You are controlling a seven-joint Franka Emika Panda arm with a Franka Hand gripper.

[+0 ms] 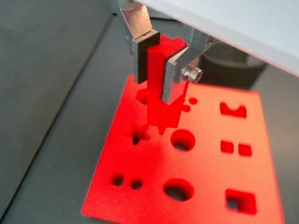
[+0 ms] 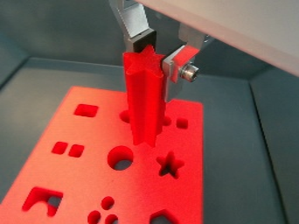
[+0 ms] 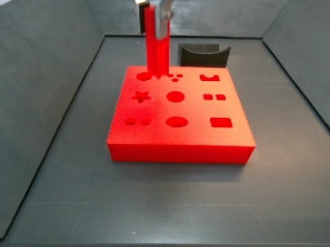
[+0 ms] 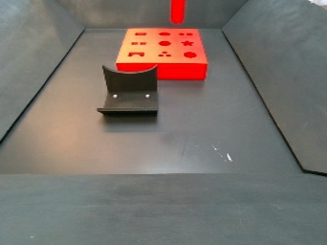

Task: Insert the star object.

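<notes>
Gripper (image 1: 160, 54): positioned above the far part of the red block, fingers pointing down. In both wrist views its flat silver fingers (image 2: 139, 26) with dark pads are clamped on the upper end of the star object, one plate on each side. In a side view the gripper (image 3: 157, 8) sits at the upper edge of the picture, only partly in frame.

Star object (image 1: 158, 74): long, slim bright red peg with ridged sides, held upright in the jaws. In a wrist view (image 2: 142, 96) its lower end stands over the block's top face close to a round hole and a star-shaped hole; whether the tip touches the block or has entered any opening cannot be told. In a side view (image 3: 157, 43) it hangs vertically over the block's far edge. In a side view (image 4: 178, 11) only its lower part shows, above the block.

Red block (image 3: 178, 121): large flat slab lying on the dark floor, top face pierced by shaped holes, among them star, round, square and arch forms. Seen also at (image 4: 163, 54), (image 1: 211, 179), (image 2: 70, 171).

Fixture (image 4: 128, 93): dark L-shaped bracket on a base plate, standing on the floor close to the block's side; also at (image 3: 203, 55).
</notes>
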